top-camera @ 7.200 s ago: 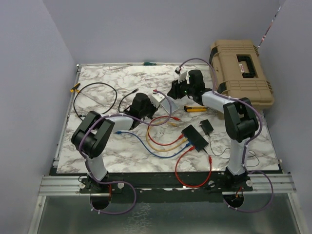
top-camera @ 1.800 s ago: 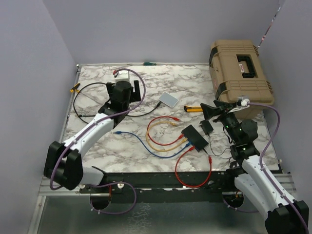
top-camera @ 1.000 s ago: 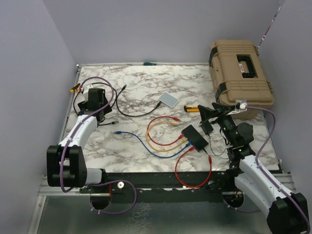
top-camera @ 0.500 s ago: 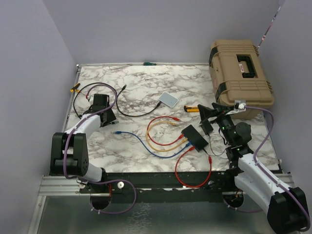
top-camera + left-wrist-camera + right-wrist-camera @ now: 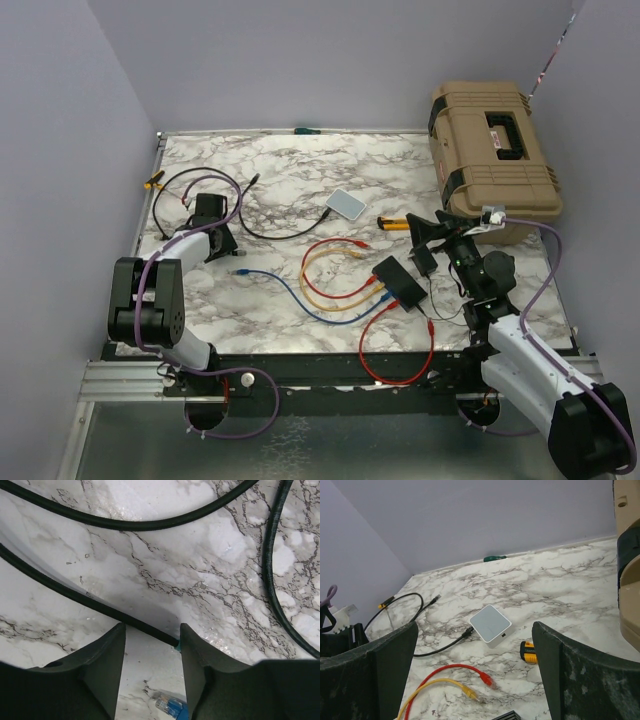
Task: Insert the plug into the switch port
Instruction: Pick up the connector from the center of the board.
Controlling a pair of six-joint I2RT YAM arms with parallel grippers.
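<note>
Toward the left side of the marble table [image 5: 330, 170], the left gripper [image 5: 215, 238] is being held low over the surface. Its jaws are being held partly apart, with a clear gap and nothing clamped between them. Seen from the left wrist, a black cable [image 5: 90, 600] is being crossed just beyond the dark fingers [image 5: 107, 665], and the blue plug [image 5: 170, 706] is lying on the marble in the gap, close to the right-hand finger but not gripped. From above, that blue plug [image 5: 240, 271] is being shown as the free end of a blue cable [image 5: 300, 300] running right to the switch [image 5: 399, 282].

The switch is lying flat near the middle right of the table. Yellow, red and blue cables are being met at its left long edge, and a small black power adapter [image 5: 424, 261] is sitting just beside it on the far right.

The right gripper [image 5: 432, 228] is being held above the table, beyond the adapter, with its jaws spread wide and empty. A grey-white box [image 5: 491, 625] and a yellow-and-black tool [image 5: 528, 652] are being framed between its fingers [image 5: 370, 670]. A tan case [image 5: 492, 150] is standing at the far right corner.
</note>
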